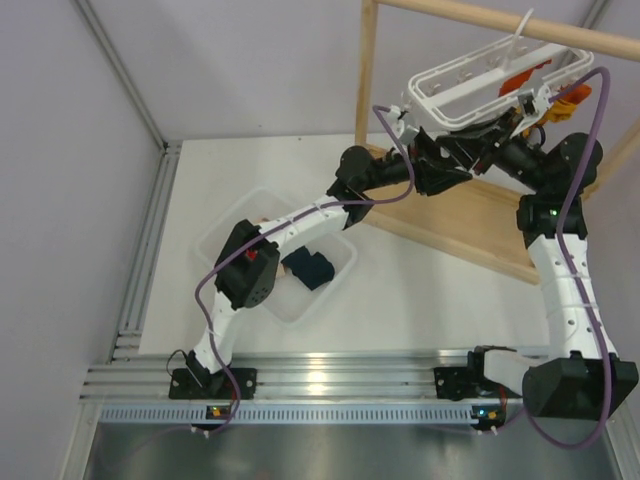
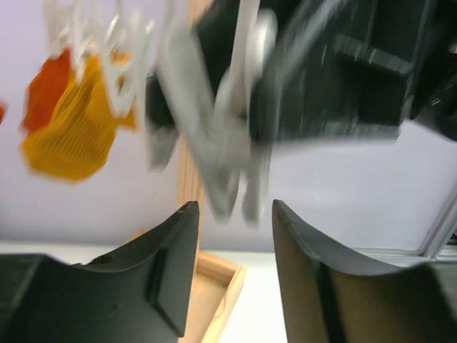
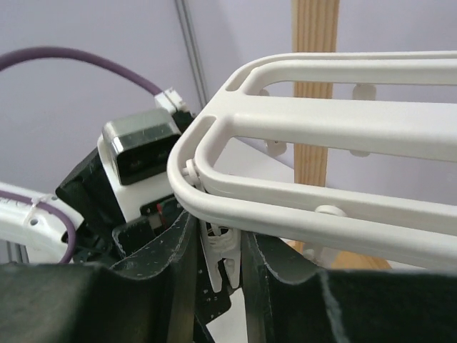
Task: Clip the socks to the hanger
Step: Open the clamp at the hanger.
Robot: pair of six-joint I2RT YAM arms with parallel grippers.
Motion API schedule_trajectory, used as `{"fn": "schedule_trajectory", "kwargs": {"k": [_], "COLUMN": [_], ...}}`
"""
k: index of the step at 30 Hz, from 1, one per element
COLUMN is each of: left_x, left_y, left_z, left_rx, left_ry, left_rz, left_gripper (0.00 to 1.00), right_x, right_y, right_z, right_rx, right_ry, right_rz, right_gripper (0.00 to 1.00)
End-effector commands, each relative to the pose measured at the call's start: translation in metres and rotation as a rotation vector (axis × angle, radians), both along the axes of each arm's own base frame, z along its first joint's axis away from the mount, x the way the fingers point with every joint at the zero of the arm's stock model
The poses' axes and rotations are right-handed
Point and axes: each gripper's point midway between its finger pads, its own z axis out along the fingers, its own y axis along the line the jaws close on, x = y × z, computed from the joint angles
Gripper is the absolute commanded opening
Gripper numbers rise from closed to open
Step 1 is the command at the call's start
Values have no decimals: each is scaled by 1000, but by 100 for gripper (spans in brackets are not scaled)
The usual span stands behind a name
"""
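The white hanger (image 1: 490, 75) hangs from the wooden rack's top bar; its frame fills the right wrist view (image 3: 321, 121). My right gripper (image 3: 220, 236) is shut on one dangling white clip (image 3: 218, 254) under the frame's corner; it sits under the hanger in the top view (image 1: 495, 138). My left gripper (image 2: 234, 207) is open and empty, just below that blurred clip (image 2: 232, 171) and facing the right gripper (image 1: 462, 152). The navy sock (image 1: 312, 268) lies in the clear bin (image 1: 335, 290). The red sock does not show.
Orange and yellow socks (image 1: 560, 95) hang clipped at the hanger's right end and show in the left wrist view (image 2: 68, 121). The light wooden rack (image 1: 470, 215) stands at the back right. The left arm (image 1: 300, 215) crosses over the bin.
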Motion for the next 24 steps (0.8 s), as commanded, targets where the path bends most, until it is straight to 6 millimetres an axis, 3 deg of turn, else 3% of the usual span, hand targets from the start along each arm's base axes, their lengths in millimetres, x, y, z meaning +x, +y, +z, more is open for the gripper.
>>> {"fn": "schedule_trajectory", "kwargs": {"k": [1, 3, 4, 5, 6, 8, 11, 12, 14, 15, 16, 19, 20, 21, 24], "left_x": [3, 14, 12, 19, 22, 27, 36, 38, 40, 42, 46, 54, 48, 46, 19], "left_y": [33, 40, 52, 55, 68, 80, 105, 118, 132, 149, 159, 198, 202, 211, 199], "left_z": [48, 30, 42, 23, 32, 23, -7, -6, -25, -19, -39, -56, -57, -44, -9], "left_rx": [-74, -27, -36, 17, 16, 54, 153, 173, 245, 261, 342, 443, 446, 413, 275], "left_ry": [-25, -1, -19, -5, -9, 5, 85, 96, 89, 76, 127, 175, 176, 165, 92], "left_rz": [138, 219, 249, 287, 330, 362, 405, 426, 454, 482, 507, 566, 525, 529, 399], "left_gripper": [52, 57, 61, 62, 63, 64, 63, 62, 60, 60, 60, 59, 58, 58, 58], "right_x": [-3, -2, 2, 3, 5, 10, 13, 14, 15, 16, 18, 21, 21, 21, 17], "right_y": [-6, -9, -13, -15, -18, -24, -31, -32, -35, -37, -42, -46, -45, -44, -34], "right_z": [24, 28, 31, 31, 31, 31, 27, 26, 25, 24, 22, 17, 12, 11, 8], "right_rx": [78, 120, 142, 168, 186, 225, 310, 328, 364, 380, 405, 459, 487, 501, 537], "right_ry": [-16, 16, 21, 44, 62, 93, 173, 193, 230, 247, 272, 337, 377, 393, 407], "right_rz": [-90, -113, -149, -166, -183, -233, -278, -286, -307, -323, -357, -387, -386, -379, -312], "right_gripper": [0, 0, 0, 0, 0, 0, 0, 0, 0, 0, 0, 0, 0, 0, 0]}}
